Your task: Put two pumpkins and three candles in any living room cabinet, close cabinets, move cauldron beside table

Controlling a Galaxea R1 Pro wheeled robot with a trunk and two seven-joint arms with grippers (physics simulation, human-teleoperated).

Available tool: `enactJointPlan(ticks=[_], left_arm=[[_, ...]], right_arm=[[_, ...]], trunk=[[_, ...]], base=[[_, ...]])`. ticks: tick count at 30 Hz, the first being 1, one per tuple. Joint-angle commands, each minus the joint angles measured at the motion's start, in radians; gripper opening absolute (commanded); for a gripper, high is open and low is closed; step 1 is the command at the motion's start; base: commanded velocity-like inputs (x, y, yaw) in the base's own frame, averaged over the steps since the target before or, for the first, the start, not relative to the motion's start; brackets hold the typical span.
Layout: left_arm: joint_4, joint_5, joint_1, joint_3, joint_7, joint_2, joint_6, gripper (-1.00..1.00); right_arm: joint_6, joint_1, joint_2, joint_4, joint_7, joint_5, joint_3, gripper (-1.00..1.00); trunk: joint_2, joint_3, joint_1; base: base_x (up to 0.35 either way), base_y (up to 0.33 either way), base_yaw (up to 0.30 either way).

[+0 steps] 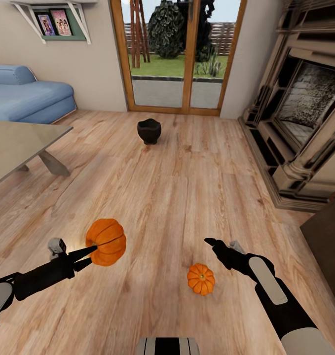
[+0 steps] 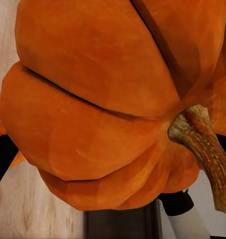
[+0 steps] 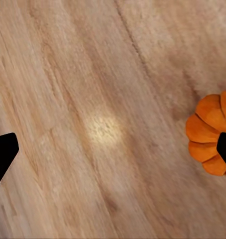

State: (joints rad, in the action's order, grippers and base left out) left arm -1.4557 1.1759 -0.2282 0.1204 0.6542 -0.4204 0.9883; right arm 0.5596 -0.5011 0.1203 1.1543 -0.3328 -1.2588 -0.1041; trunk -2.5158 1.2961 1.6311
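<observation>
At the far left a grey table (image 1: 19, 143) stands on the wood floor (image 1: 187, 197), and nearer, the left gripper (image 1: 91, 254) is clenched on the bigger pumpkin (image 1: 107, 241), whose ribbed orange skin and brown stem show close up from the left wrist (image 2: 93, 109). Far off past the middle, a small black pot (image 1: 149, 131) sits on the floor before the glass doors (image 1: 177, 54), well apart from the table. To the right and near, the smaller pumpkin (image 1: 201, 278) lies on the floor just beside the right gripper (image 1: 211, 244), whose jaws are spread wide and hold nothing, one dark fingertip (image 3: 225, 149) overlapping the pumpkin's edge (image 3: 207, 129) in the right wrist view; a fireplace (image 1: 305, 108) fills the far right.
</observation>
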Motion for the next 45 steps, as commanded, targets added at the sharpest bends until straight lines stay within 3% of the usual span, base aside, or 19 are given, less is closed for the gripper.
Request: enactJointPlan(ticks=[1, 9, 10, 18, 32, 45], left_arm=[[0.0, -0.002, -0.001, 0.001, 0.002, 0.0, 0.004, -1.0], [0.0, -0.001, -0.001, 0.001, 0.004, 0.0, 0.004, -1.0], [0.0, -0.001, -0.001, 0.001, 0.004, 0.0, 0.004, -1.0], [-0.001, -0.001, -0.001, 0.002, 0.007, 0.0, 0.004, -1.0], [-0.002, -0.001, 0.0, 0.001, 0.007, 0.0, 0.004, -1.0], [-0.002, -0.001, -0.001, 0.001, 0.007, 0.0, 0.004, -1.0]], right_arm=[[-0.001, 0.0, 0.0, 0.001, -0.01, -0.011, -0.002, 1.0], [0.0, 0.0, -0.001, -0.031, -0.009, -0.015, -0.002, 1.0], [0.0, 0.0, -0.001, -0.107, -0.008, -0.017, -0.002, 1.0], [0.0, 0.0, -0.001, -0.123, 0.006, -0.022, 0.007, 1.0], [-0.003, 0.0, 0.007, -0.128, 0.172, -0.013, 0.009, 1.0], [-0.024, 0.0, 0.008, -0.131, 0.186, -0.014, 0.009, 1.0]], trunk=[[0.0, 0.001, 0.0], [0.0, 0.001, 0.0], [0.0, 0.001, 0.0], [-0.002, 0.032, 0.003], [-0.005, 0.086, 0.01], [-0.008, 0.136, 0.016]], base=[[0.025, 0.009, 0.0], [0.005, 0.002, 0.0], [0.0, 0.0, 0.0], [0.0, 0.0, 0.0], [0.0, 0.0, 0.0], [0.0, 0.0, 0.0]])
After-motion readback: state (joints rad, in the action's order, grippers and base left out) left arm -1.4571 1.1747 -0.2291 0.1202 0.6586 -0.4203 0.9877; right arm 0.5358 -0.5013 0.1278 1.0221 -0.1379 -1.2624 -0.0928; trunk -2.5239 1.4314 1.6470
